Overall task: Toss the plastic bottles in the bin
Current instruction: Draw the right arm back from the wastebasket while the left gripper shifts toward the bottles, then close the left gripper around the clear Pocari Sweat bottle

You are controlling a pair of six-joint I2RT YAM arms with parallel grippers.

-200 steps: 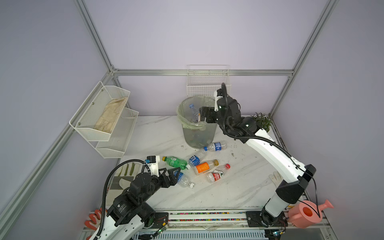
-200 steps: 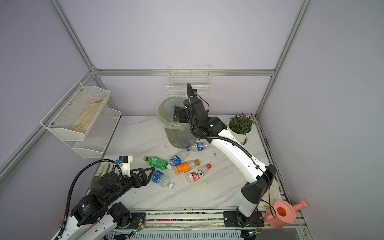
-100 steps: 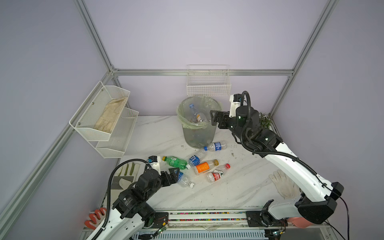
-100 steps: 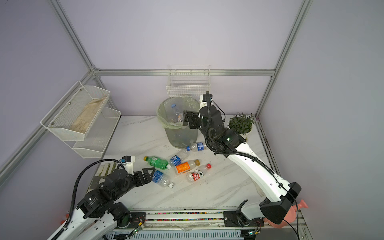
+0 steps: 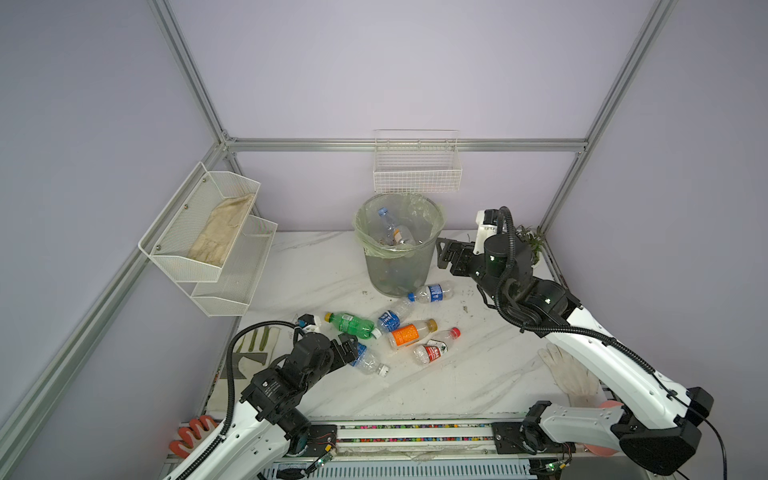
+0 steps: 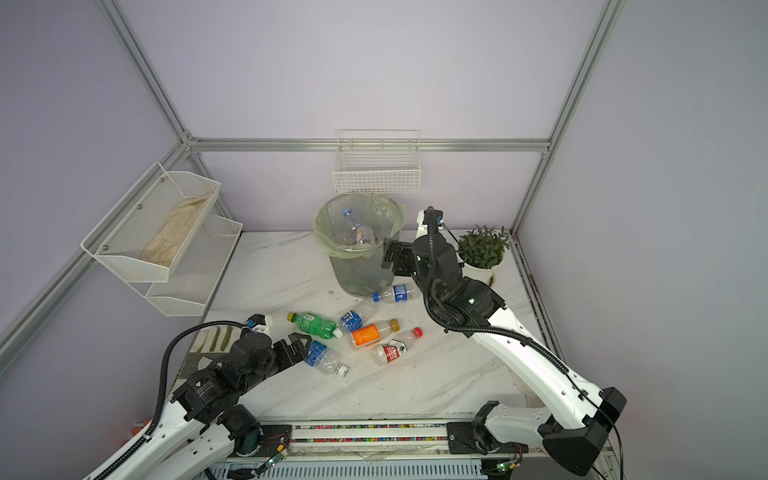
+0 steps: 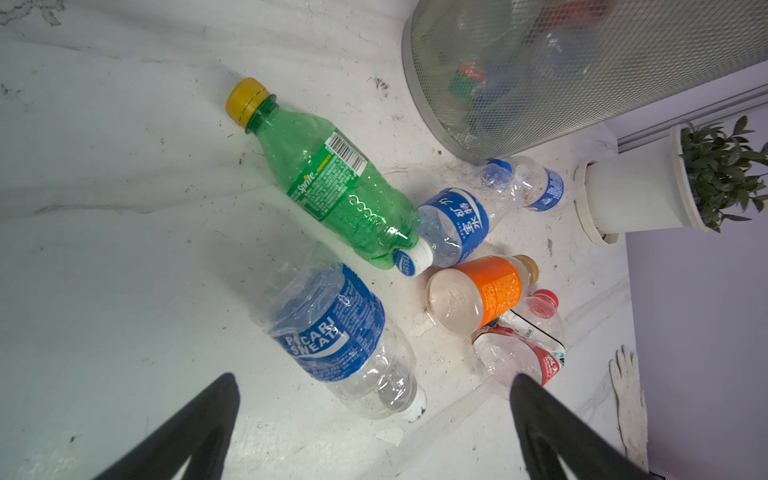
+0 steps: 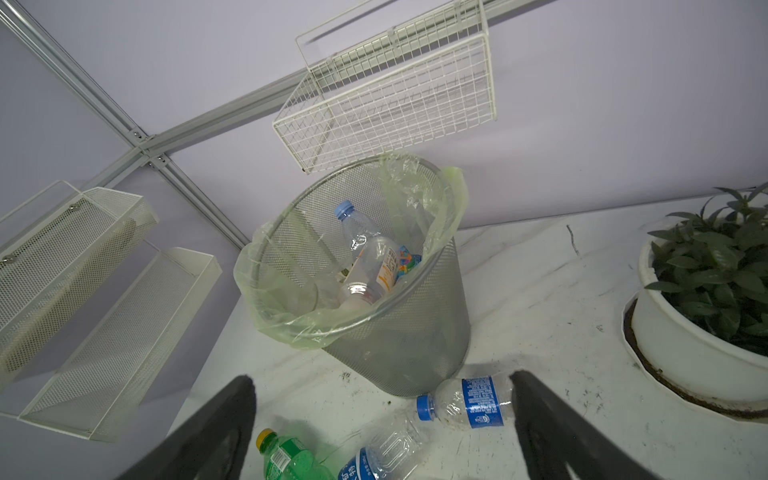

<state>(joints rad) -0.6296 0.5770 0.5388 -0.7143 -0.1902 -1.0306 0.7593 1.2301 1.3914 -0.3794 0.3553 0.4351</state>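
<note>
right gripper (image 5: 441, 254), wide and empty, has pulled back from the bin (image 5: 395, 270); left gripper (image 7: 374, 386), also wide, nears the nearest bottle (image 7: 332, 328); six remain.

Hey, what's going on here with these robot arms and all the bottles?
Two robot arms are clearing plastic bottles into the bin. A few bottles already lie inside it, and six more lie on the table. The left gripper is open and poised at the Pocari Sweat bottle, not gripping it. The right gripper is open and empty beside the bin's rim.
</note>
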